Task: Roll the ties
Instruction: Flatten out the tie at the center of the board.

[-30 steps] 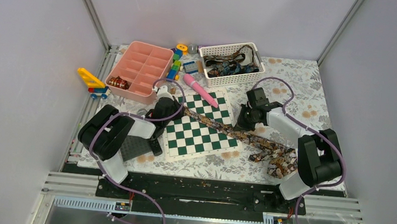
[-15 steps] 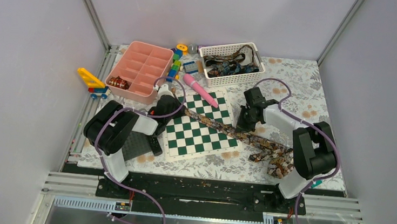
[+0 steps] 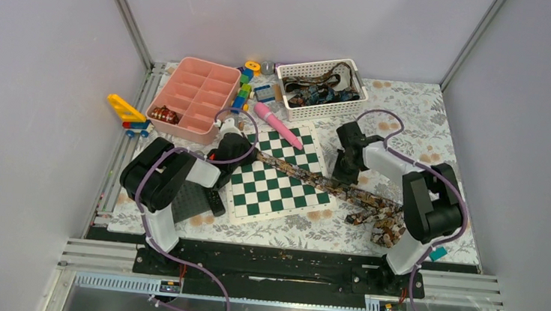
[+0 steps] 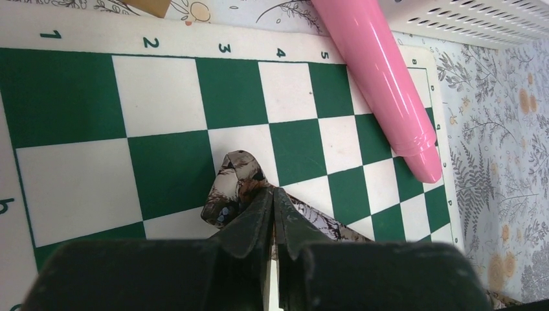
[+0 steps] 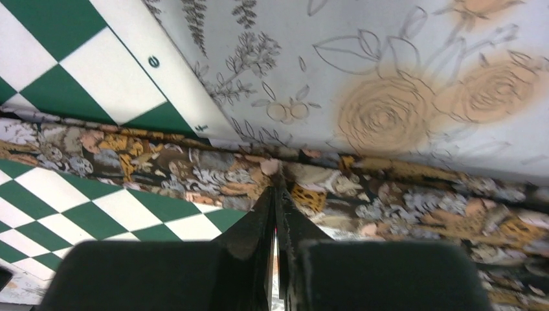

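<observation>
We note tie (image 3: 295,171) across chessboard (image 3: 269,194), R end trailing onto worktop (image 3: 411,115); basket (image 3: 321,113) behind board, tray (image 3: 196,97) to rear L.

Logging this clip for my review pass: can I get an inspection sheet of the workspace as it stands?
Surface: floral tablecloth with a green chessboard mat on it.
Job's things: one tie stretched diagonally across the mat; more ties heaped in the white basket.
Clutter: pink compartment tray, pink cylinder, toy blocks, yellow toy.
Grippers: left gripper shut on the tie's narrow end; right gripper shut on its middle.
Cables: purple cables loop along both arms.
Surroundings: grey enclosure walls; metal frame rails, black remote and dark grey pad also seen.
</observation>
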Action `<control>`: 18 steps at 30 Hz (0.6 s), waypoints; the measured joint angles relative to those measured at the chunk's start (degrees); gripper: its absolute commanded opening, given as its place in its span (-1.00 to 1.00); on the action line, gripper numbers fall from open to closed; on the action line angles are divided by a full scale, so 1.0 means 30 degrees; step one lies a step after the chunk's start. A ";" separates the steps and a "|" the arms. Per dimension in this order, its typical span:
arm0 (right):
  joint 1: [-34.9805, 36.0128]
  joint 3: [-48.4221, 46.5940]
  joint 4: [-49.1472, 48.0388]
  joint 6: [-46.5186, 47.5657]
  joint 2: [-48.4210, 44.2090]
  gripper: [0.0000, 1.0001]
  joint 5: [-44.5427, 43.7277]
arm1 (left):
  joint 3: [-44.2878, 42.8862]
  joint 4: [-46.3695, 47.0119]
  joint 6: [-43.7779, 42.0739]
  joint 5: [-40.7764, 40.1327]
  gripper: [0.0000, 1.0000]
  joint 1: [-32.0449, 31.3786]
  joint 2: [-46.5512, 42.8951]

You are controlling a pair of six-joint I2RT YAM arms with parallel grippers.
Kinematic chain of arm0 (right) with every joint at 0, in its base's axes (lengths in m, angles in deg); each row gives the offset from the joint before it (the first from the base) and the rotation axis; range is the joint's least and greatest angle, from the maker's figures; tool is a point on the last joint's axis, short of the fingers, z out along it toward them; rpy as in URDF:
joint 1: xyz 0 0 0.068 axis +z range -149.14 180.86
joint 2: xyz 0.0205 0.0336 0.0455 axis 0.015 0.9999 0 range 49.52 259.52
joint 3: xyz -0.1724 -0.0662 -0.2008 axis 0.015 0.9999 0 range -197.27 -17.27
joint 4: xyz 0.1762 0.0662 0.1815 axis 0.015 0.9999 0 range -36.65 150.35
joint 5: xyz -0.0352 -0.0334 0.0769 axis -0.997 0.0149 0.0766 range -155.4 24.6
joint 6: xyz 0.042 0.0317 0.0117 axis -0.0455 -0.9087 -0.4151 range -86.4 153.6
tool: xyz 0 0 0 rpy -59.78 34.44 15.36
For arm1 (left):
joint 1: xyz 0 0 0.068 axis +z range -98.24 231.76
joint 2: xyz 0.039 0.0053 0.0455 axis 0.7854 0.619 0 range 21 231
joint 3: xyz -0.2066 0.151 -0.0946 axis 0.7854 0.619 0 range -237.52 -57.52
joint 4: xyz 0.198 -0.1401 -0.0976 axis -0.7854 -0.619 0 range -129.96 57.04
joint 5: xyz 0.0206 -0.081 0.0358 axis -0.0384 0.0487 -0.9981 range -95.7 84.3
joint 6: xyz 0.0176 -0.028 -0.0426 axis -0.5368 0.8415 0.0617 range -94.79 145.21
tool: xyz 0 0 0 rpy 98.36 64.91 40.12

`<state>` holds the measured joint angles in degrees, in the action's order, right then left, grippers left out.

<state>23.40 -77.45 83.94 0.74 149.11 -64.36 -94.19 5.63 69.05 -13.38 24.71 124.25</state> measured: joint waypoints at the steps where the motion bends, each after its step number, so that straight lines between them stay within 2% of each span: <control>1: -0.0007 0.0000 0.0219 -0.0007 -0.0175 -0.81 -0.0153 | 0.0000 0.0000 -0.0015 0.0007 -0.87 0.0000 0.0000; 4: 0.0000 0.0000 0.1027 -0.0080 -0.1413 -0.72 -0.0845 | 0.0000 0.0000 -0.0044 0.0015 -0.82 0.0000 -0.0022; 6: -0.0007 0.0000 0.1647 -0.0219 -0.2732 -0.59 -0.1508 | 0.0000 -0.0117 -0.0117 0.0036 -0.80 0.0000 -0.0211; 15: -0.1093 0.0357 0.3490 -0.0495 -0.6615 -0.39 -0.2674 | 0.0000 -0.0583 -0.0532 0.0066 -0.73 -0.0138 -0.3016; 18: -0.1413 0.1020 0.3381 -0.0015 -0.7155 -0.31 -0.2127 | 0.0007 -0.0809 -0.0554 0.0051 -0.58 -0.0168 -0.3818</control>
<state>19.16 -74.39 94.08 0.70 127.65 -70.74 -94.16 3.20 67.39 -13.23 24.21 112.79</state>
